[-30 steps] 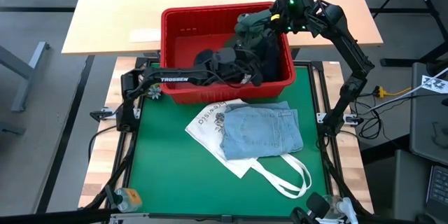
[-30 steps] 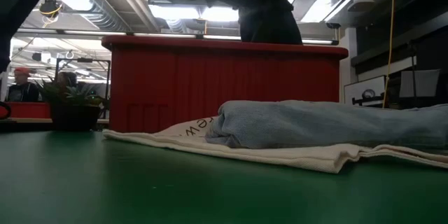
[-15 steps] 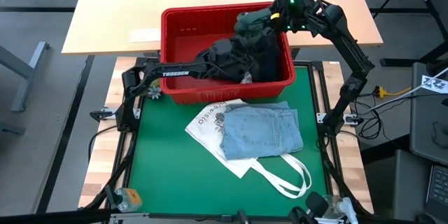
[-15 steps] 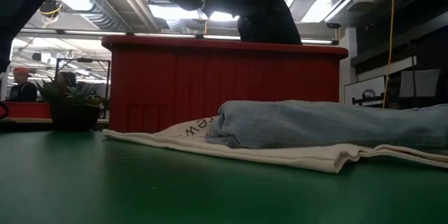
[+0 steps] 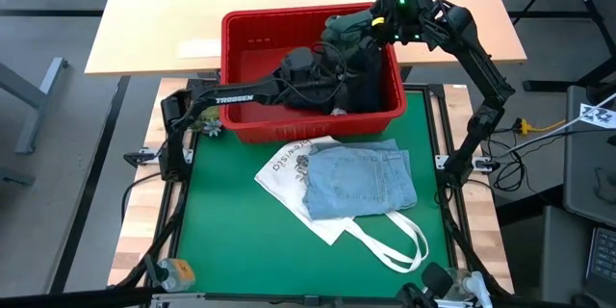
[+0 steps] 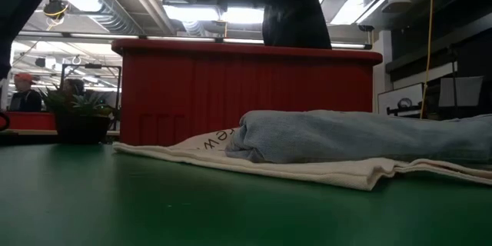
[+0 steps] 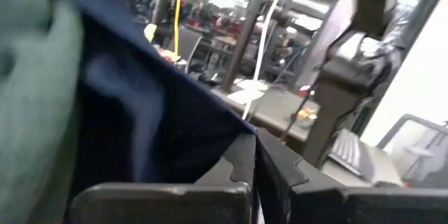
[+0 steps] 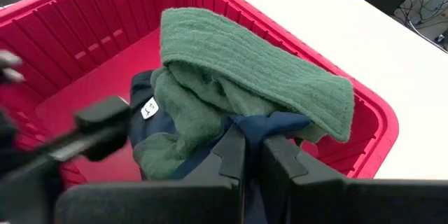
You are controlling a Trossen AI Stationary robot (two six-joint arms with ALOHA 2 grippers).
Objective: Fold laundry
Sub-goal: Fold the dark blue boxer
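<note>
You have both arms in the red basket (image 5: 245,48) at the far side of the green mat (image 5: 221,231), so the task looks to be in its early part. One pair of light blue jeans (image 5: 359,181) lies folded near the middle of the mat, resting on a white tote bag (image 5: 289,168); that piece looks done. The rest of the laundry is in the right half of the basket: a green garment (image 8: 245,63) draped on top and a navy garment (image 8: 269,127) beneath it.

Your left gripper (image 5: 332,79) reaches in from the left, and its fingers (image 7: 241,164) are pressed together with navy cloth right against them, so it seems to have pinched that garment, though the wrist view is too close to be sure.

Your right gripper (image 8: 250,155) hangs over the basket's far right corner, fingers nearly closed on a fold of the navy garment, with the green one lying just past them.

Left to do, as far as you can judge: lift these garments out, spread each on the mat, fold and stack them.
</note>
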